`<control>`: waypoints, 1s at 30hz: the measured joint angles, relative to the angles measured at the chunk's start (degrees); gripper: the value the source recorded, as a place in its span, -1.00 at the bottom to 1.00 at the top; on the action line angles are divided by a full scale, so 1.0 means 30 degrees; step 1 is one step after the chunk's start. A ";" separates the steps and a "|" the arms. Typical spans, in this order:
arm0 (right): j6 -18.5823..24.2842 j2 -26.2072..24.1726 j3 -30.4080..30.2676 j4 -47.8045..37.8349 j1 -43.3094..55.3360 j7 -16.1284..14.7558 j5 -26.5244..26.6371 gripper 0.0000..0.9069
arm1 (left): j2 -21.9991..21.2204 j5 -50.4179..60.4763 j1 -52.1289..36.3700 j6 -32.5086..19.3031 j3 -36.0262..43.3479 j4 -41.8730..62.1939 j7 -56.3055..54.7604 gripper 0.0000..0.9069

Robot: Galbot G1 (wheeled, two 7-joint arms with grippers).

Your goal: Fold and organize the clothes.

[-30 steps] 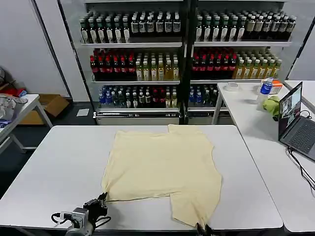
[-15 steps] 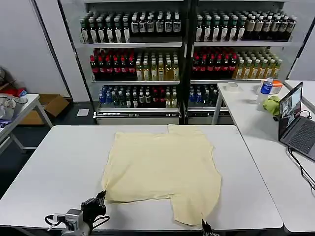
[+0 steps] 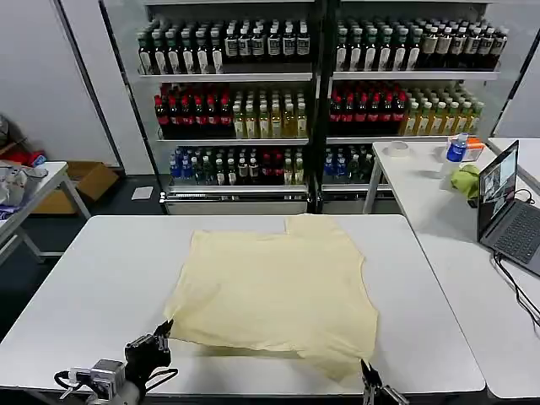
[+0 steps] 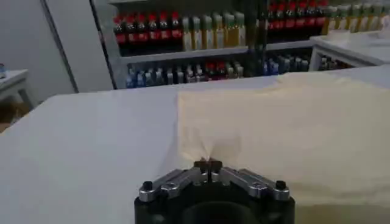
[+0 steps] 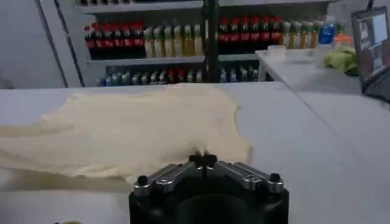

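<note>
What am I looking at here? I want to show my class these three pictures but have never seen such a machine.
It is a two-armed robot at a white table. One picture comes from a camera on its head, two from cameras on its wrists. A pale yellow T-shirt lies spread on the table. The left gripper has its jaws closed on the shirt's near left corner; the right gripper pinches the near right corner the same way. Behind stand shelves of bottles; a laptop sits on a side table.

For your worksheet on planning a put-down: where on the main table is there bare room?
Bare table lies left of the T-shirt; narrower strips run right of it and along the far edge. The near edge is crowded: left gripper and right gripper pinch the shirt's corners.
</note>
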 measured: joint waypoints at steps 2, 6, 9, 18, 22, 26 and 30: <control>-0.0066 -0.0182 0.0226 -0.0218 0.0595 0.0035 0.0373 -1.00 | 0.0114 -0.0184 -0.0189 -0.0029 0.0035 0.0169 0.0000 -0.93; -0.0218 -0.0635 0.0453 -0.0873 0.2024 0.0152 0.1219 -1.00 | 0.0265 -0.0475 -0.0567 -0.0069 0.0174 0.0569 -0.0001 -0.93; -0.0335 -0.0961 0.0473 -0.1441 0.3061 0.0197 0.1775 -1.00 | 0.0396 -0.0726 -0.0975 -0.0082 0.0302 0.0924 -0.0019 -0.93; -0.0822 -0.2021 0.0268 -0.3208 0.6117 0.0369 0.3329 -1.00 | 0.0661 -0.1369 -0.2565 -0.0099 0.0925 0.2326 -0.0189 -0.93; -0.1054 -0.2451 0.0037 -0.4002 0.7533 0.0395 0.3864 -1.00 | 0.0794 -0.1522 -0.3446 -0.0099 0.1293 0.3001 -0.0194 -0.93; -0.1283 -0.2841 -0.0390 -0.4908 0.9034 0.0408 0.4153 -1.00 | 0.0924 -0.1603 -0.4343 -0.0100 0.1660 0.3676 -0.0230 -0.93; -0.1507 -0.3023 -0.0945 -0.5810 1.0469 0.0411 0.4302 -1.00 | 0.1064 -0.1640 -0.5286 -0.0096 0.2067 0.4485 -0.0320 -0.93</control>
